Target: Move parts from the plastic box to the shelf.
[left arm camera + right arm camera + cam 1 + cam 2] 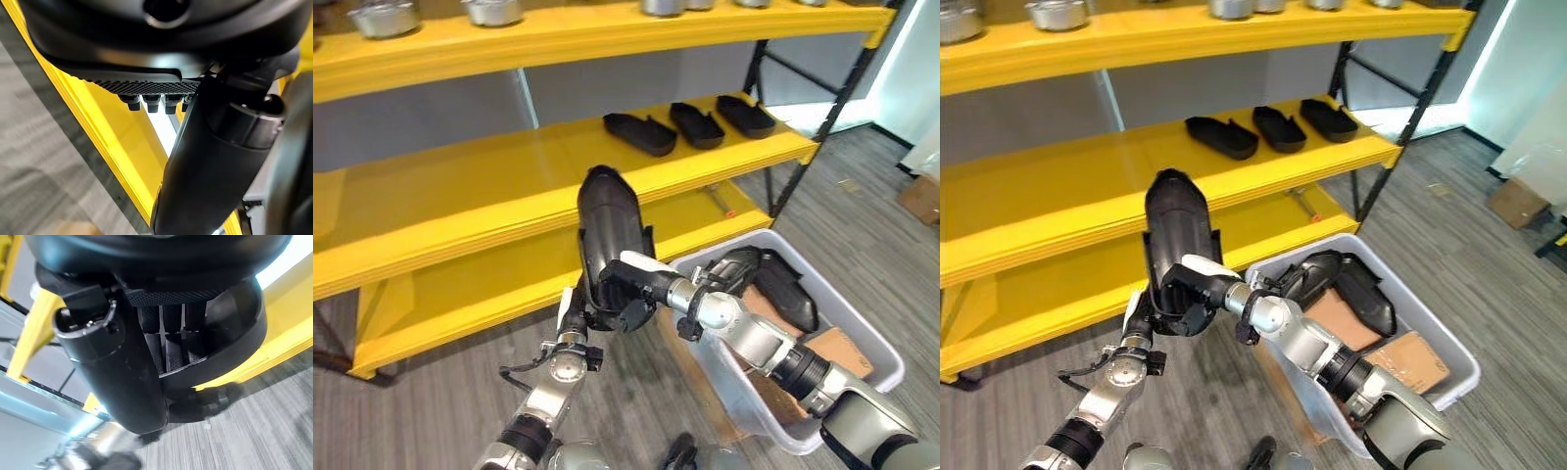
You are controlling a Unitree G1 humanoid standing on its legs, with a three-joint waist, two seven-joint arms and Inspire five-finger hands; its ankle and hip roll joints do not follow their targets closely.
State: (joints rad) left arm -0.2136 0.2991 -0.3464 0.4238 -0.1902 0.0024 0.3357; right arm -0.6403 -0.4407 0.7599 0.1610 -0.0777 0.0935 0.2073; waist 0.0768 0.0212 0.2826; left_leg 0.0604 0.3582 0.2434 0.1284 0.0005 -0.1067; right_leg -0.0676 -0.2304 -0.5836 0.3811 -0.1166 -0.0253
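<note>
A: Nearest first?
B: Right hand (628, 290), white cover on its back, fingers curled round the lower end of a long black moulded plastic part (609, 231). The right wrist view shows the fingers (172, 335) wrapped over the part's edge.
A: Left hand?
B: Left hand (574, 311) sits just behind and under the same part, at its lower left. The left wrist view shows its fingertips (152, 101) beside the dark shell, but I cannot tell if they grip it.
A: How is the part held?
B: Upright, rounded end up, in the air in front of the shelf edge and left of the box.
A: The box?
B: White translucent plastic box (881, 373) on the grey plank floor (440, 401), at the robot's right. More black parts (773, 282) lie in it, on brown cardboard (842, 348).
A: Beyond that?
B: Yellow metal shelf rack with black posts (460, 191). Three black parts (688, 123) lie in a row on the right of the middle level, close together. Silver metal bowls (384, 17) stand on the top level. A brown carton (922, 198) sits on the floor at far right.
</note>
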